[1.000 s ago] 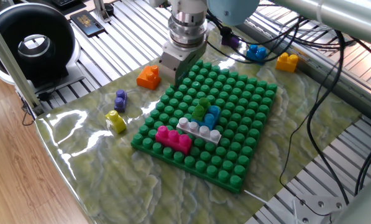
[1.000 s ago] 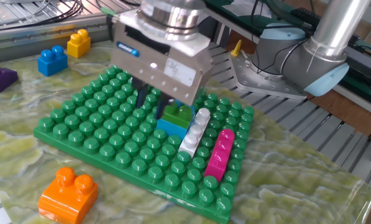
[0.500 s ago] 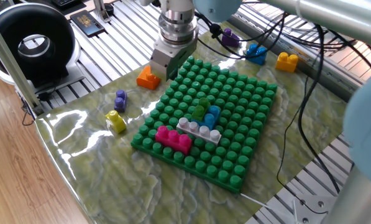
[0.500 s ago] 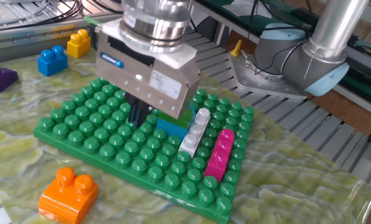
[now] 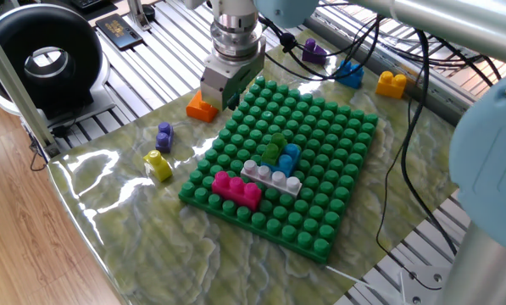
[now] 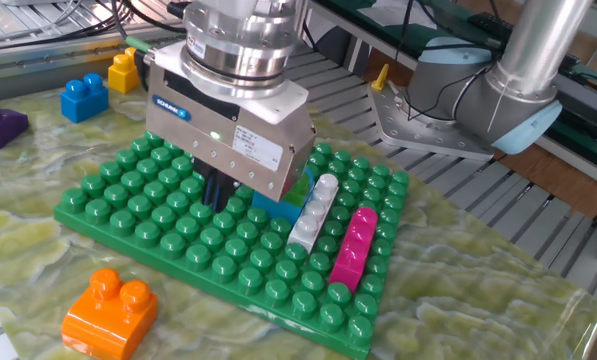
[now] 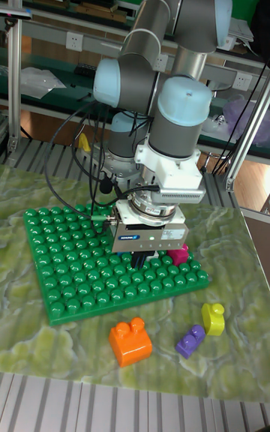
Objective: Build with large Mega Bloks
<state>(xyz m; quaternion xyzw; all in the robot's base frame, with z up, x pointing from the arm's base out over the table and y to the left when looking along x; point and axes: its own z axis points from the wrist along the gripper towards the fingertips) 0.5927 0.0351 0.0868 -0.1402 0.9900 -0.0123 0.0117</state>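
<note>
Pressed onto the green baseplate (image 5: 320,135) are a magenta brick (image 5: 236,188), a white-grey brick (image 5: 272,177), a light blue brick (image 5: 290,157) and a small green one (image 5: 274,148). Both other views show the magenta brick (image 6: 353,245) (image 7: 178,254), and the white-grey brick (image 6: 315,212) also appears. My gripper (image 5: 220,98) (image 6: 222,192) (image 7: 144,260) hangs over the plate's edge rows, its dark fingers a little apart with nothing between them. An orange brick (image 5: 202,108) (image 6: 108,310) (image 7: 130,340) lies loose just off that edge.
Loose on the mat lie a small purple brick (image 5: 164,135) and a yellow one (image 5: 158,165). Past the plate's other end are a purple (image 5: 314,52), a blue (image 5: 350,72) and a yellow brick (image 5: 392,83). Cables trail at the right.
My gripper has moved away from the built bricks at the plate's middle, across the studs toward the edge beside the orange brick. No brick has moved.
</note>
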